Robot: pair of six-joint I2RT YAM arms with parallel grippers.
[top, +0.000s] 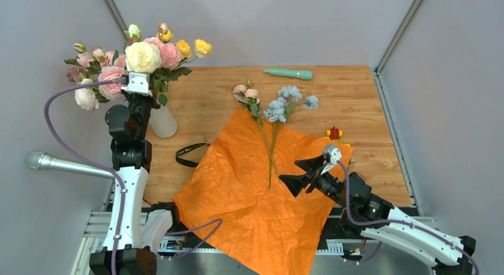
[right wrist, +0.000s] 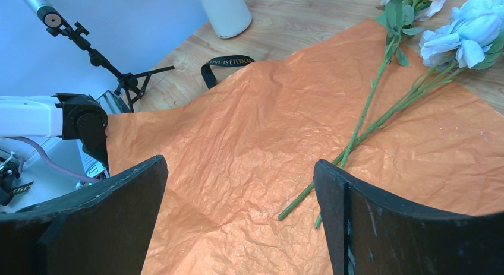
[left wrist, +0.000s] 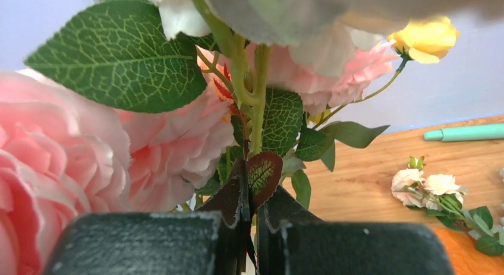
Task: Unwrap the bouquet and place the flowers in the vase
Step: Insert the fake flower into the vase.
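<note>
Legend: my left tool [left wrist: 254, 206] is pinched fully together on the green stems of the bunch of flowers [top: 142, 56]. These are ruffled pink, cream and yellow fabric blooms with veined matte leaves. I hold them upright over the vase [top: 163, 123], a plain off-white matte cylinder at the left edge of the wood-grain counter [top: 356, 97]. I cannot tell whether the stem ends reach inside it. My right tool [top: 300, 173] hovers above the paper [top: 249, 192], its black curved fingers spread wide with nothing between them. The paper is a crinkled orange square sheet lying unfolded, its near corner overhanging the counter edge. Two loose sprays lie across the sheet's far corner: the pink-and-white spray [top: 246, 95] and the pale blue spray [top: 285, 103]. Their thin stems converge on the paper and their heads rest on the wood. A looped black strap [top: 190, 153] lies just beside the sheet's left edge. A smooth teal stick [top: 288, 73] lies near the far edge, and small toy blocks [top: 334, 133] sit by the sheet's right corner.
</note>
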